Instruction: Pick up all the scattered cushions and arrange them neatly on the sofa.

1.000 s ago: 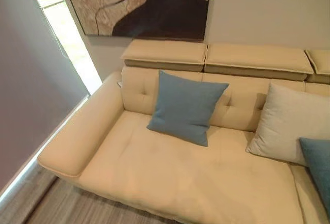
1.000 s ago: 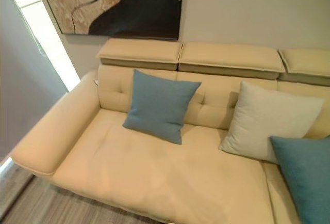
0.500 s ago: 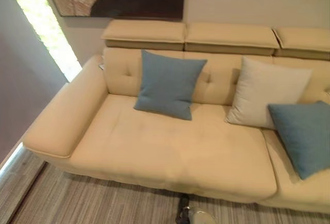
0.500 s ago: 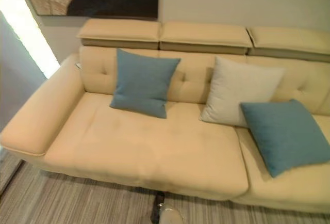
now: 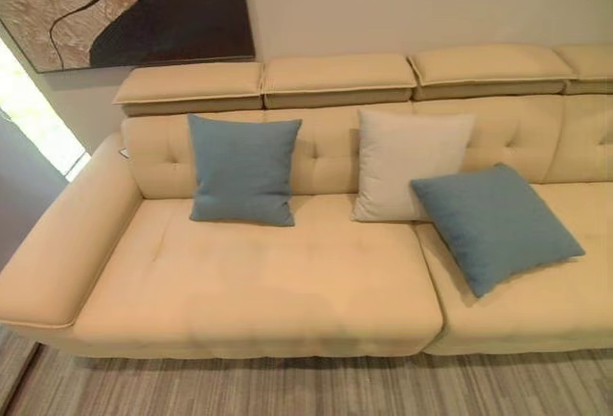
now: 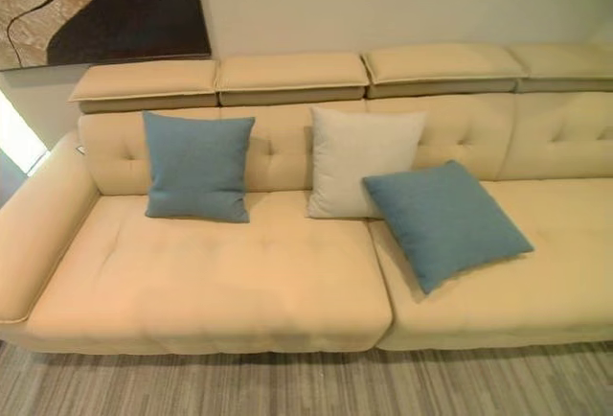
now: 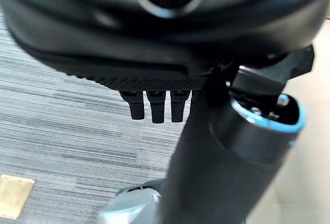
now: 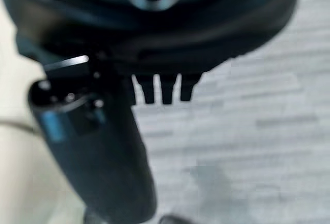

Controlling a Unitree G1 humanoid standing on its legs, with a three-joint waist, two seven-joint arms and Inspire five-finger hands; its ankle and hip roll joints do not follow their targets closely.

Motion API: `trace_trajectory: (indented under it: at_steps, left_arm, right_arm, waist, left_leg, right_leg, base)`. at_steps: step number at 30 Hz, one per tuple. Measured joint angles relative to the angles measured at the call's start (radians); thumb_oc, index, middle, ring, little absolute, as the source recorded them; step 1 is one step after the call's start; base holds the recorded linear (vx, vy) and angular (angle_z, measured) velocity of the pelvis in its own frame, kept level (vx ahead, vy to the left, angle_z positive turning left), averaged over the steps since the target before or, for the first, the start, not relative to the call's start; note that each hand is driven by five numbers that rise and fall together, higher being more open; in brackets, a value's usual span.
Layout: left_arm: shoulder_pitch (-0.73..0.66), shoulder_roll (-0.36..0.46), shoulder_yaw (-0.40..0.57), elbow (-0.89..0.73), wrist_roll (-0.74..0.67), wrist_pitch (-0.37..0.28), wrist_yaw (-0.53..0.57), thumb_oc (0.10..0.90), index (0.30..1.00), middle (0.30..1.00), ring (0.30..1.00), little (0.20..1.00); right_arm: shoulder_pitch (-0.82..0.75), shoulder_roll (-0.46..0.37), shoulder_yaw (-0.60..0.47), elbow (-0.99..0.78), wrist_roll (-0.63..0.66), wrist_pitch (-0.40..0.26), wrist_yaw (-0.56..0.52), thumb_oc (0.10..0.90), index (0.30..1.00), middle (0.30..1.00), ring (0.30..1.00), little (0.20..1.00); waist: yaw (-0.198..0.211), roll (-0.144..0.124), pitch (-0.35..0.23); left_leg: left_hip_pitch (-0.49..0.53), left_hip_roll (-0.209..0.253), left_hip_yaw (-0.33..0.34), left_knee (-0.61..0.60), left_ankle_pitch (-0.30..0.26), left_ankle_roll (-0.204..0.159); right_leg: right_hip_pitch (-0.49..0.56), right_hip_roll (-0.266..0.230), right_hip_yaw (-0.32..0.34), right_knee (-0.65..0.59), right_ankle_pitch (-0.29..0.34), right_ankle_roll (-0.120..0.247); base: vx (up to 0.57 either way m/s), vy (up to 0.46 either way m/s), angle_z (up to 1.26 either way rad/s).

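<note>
while three cushions (image 5: 243, 169) rest on sofa (image 5: 259, 282) | both hands' (image 7: 154, 102) fingers straight, empty

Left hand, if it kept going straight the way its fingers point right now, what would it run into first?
Most likely the grey striped floor. In the left wrist view the left hand hangs with straight fingers pointing down at it, holding nothing, and nothing shows between fingertips and floor. How far off the floor lies is unclear.

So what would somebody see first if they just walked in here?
Probably the long cream sofa along the wall, with three square cushions: a blue cushion upright at its left, a pale beige cushion against the backrest, and another blue cushion lying tilted, overlapping the beige one. Above the left end hangs a dark-and-tan abstract painting.
</note>
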Motion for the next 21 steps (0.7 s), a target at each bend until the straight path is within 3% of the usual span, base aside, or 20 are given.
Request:
trace_trajectory:
  at_steps: [4,6,7,8,9,10,11,12,15,16,17,18,19,20,21]
  left_arm:
    - [-0.001,-0.002,-0.042,0.000,0.002,0.003,0.002,0.800,0.900,0.900,0.900,0.900]
    - [-0.002,-0.002,-0.044,0.000,0.002,0.003,0.009,0.800,0.900,0.900,0.900,0.900]
    - [-0.001,-0.007,-0.067,0.000,0.003,0.003,0.008,0.800,0.900,0.900,0.900,0.900]
    - [0.001,-0.020,-0.075,0.003,0.003,0.003,0.008,0.800,0.900,0.900,0.900,0.900]
    - [-0.002,-0.032,-0.078,0.004,0.003,0.003,0.009,0.800,0.900,0.900,0.900,0.900]
    - [-0.008,-0.044,-0.078,0.005,0.003,0.003,0.009,0.800,0.900,0.900,0.900,0.900]
    - [-0.018,-0.058,-0.079,0.007,0.003,0.003,0.009,0.800,0.900,0.900,0.900,0.900]
    - [-0.030,-0.061,-0.078,0.009,0.003,0.003,0.008,0.800,0.900,0.900,0.900,0.900]
    - [-0.030,-0.032,-0.078,0.001,0.000,-0.002,0.006,0.800,0.900,0.900,0.900,0.900]
    - [-0.030,-0.032,-0.078,0.001,0.000,-0.002,0.006,0.800,0.900,0.900,0.900,0.900]
    - [-0.032,-0.026,-0.078,-0.001,0.000,-0.004,0.006,0.800,0.900,0.900,0.900,0.900]
    - [-0.032,-0.021,-0.082,-0.019,-0.002,-0.003,0.005,0.800,0.900,0.900,0.900,0.900]
    - [-0.032,-0.017,-0.092,-0.038,0.000,-0.011,0.006,0.800,0.900,0.900,0.900,0.900]
    - [-0.038,-0.009,-0.101,-0.046,0.001,-0.013,0.007,0.800,0.900,0.900,0.900,0.900]
    - [-0.042,-0.008,-0.098,-0.048,0.002,-0.016,0.008,0.800,0.900,0.900,0.900,0.900]
  right_arm:
    - [0.013,-0.012,0.000,0.000,-0.001,0.000,-0.009,0.800,0.900,0.900,0.900,0.900]
    - [0.004,0.000,0.001,-0.003,-0.001,-0.003,-0.010,0.800,0.900,0.900,0.900,0.900]
    - [-0.005,0.000,0.006,-0.001,-0.002,-0.004,-0.009,0.800,0.900,0.900,0.900,0.900]
    - [-0.012,-0.003,0.003,0.000,-0.003,-0.005,-0.011,0.800,0.900,0.900,0.900,0.900]
    - [-0.026,-0.003,0.000,0.002,-0.006,-0.007,-0.013,0.800,0.900,0.900,0.900,0.900]
    - [-0.030,-0.004,0.000,0.000,-0.008,-0.010,-0.014,0.800,0.900,0.900,0.900,0.900]
    - [-0.031,-0.009,0.000,-0.001,-0.009,-0.015,-0.015,0.800,0.900,0.900,0.900,0.900]
    - [-0.028,0.000,0.000,0.002,-0.008,-0.016,-0.015,0.800,0.900,0.900,0.900,0.900]
    - [-0.021,0.028,-0.003,-0.011,0.000,-0.018,-0.013,0.800,0.900,0.900,0.900,0.900]
    - [-0.021,0.028,-0.003,-0.011,0.000,-0.018,-0.013,0.800,0.900,0.900,0.900,0.900]
    - [-0.018,0.030,-0.003,-0.028,0.014,-0.018,-0.015,0.800,0.900,0.900,0.900,0.900]
    - [-0.014,0.037,-0.002,-0.043,0.014,-0.020,-0.022,0.800,0.900,0.900,0.900,0.900]
    - [-0.044,0.044,-0.002,-0.046,0.014,-0.020,-0.022,0.800,0.900,0.900,0.900,0.900]
    - [-0.051,0.054,-0.010,-0.044,0.014,-0.018,-0.024,0.800,0.900,0.900,0.900,0.900]
    - [-0.054,0.061,-0.011,-0.050,0.014,-0.019,-0.023,0.800,0.900,0.900,0.900,0.900]
  waist:
    - [-0.012,0.013,0.003]
    - [-0.009,0.004,0.012]
    - [-0.003,-0.004,0.016]
    - [0.006,-0.002,0.016]
    - [0.015,0.002,0.017]
    - [0.007,0.015,0.022]
    - [0.000,0.043,0.027]
    - [-0.014,0.052,0.030]
    - [-0.025,0.026,0.029]
    - [-0.025,0.026,0.029]
    - [-0.039,0.019,0.031]
    - [-0.046,0.013,0.038]
    - [-0.027,0.036,0.053]
    - [-0.015,0.030,0.054]
    - [-0.012,0.050,0.061]
  left_leg:
    - [0.014,0.011,-0.004,-0.012,0.005,-0.002]
    - [0.000,-0.002,-0.064,0.035,0.003,-0.006]
    - [0.001,-0.053,-0.191,0.019,-0.037,-0.019]
    - [0.014,-0.113,-0.312,-0.029,-0.082,-0.008]
    - [0.023,-0.155,-0.375,-0.082,-0.100,0.015]
    - [0.025,-0.169,-0.378,-0.103,-0.100,0.025]
    - [0.023,-0.164,-0.369,-0.113,-0.070,0.026]
    - [0.040,-0.150,-0.337,-0.132,-0.124,0.059]
    - [0.055,-0.169,-0.231,-0.160,-0.116,0.080]
    - [0.055,-0.169,-0.231,-0.160,-0.116,0.080]
    - [0.066,-0.176,-0.186,-0.170,-0.110,0.087]
    - [0.062,-0.172,-0.130,-0.165,-0.105,0.091]
    - [0.061,-0.141,-0.042,-0.172,-0.102,0.102]
    - [0.062,-0.137,0.003,-0.169,-0.103,0.104]
    - [0.062,-0.131,0.019,-0.171,-0.111,0.113]
  right_leg:
    - [-0.008,0.020,0.029,0.002,0.004,-0.010]
    - [-0.007,0.014,0.062,-0.006,0.013,-0.024]
    - [-0.008,0.010,0.110,-0.009,0.033,-0.025]
    - [-0.013,0.008,0.153,-0.040,0.051,-0.024]
    - [-0.022,0.013,0.196,-0.068,0.077,-0.020]
    - [-0.018,0.020,0.203,-0.091,0.098,-0.012]
    - [-0.013,0.041,0.197,-0.100,0.107,-0.003]
    - [-0.022,0.054,0.210,-0.091,0.103,0.001]
    - [-0.074,0.021,0.230,-0.067,0.110,0.025]
    - [-0.074,0.021,0.230,-0.067,0.110,0.025]
    - [-0.091,0.015,0.245,-0.067,0.128,0.044]
    - [-0.117,0.009,0.235,-0.072,0.190,0.043]
    - [-0.136,-0.016,0.070,-0.081,0.166,0.015]
    - [-0.162,-0.064,-0.087,-0.028,0.139,0.021]
    - [-0.172,-0.106,-0.161,0.027,0.132,0.043]
  base:
    - [-0.06,-0.032,-0.18]
    - [-0.02,-0.028,-0.51]
    - [0.00,0.017,-0.80]
    - [0.01,0.061,-1.15]
    - [0.03,0.074,-1.10]
    - [0.03,0.069,-0.77]
    - [0.04,0.072,-0.40]
    - [0.03,0.078,-0.54]
    - [-0.03,0.066,-0.76]
    - [-0.21,0.020,-0.77]
    - [-0.28,-0.028,-0.84]
    - [-0.28,-0.029,-1.52]
    - [-0.10,-0.031,-1.61]
    - [-0.02,-0.039,-1.64]
    - [-0.03,-0.068,-1.01]
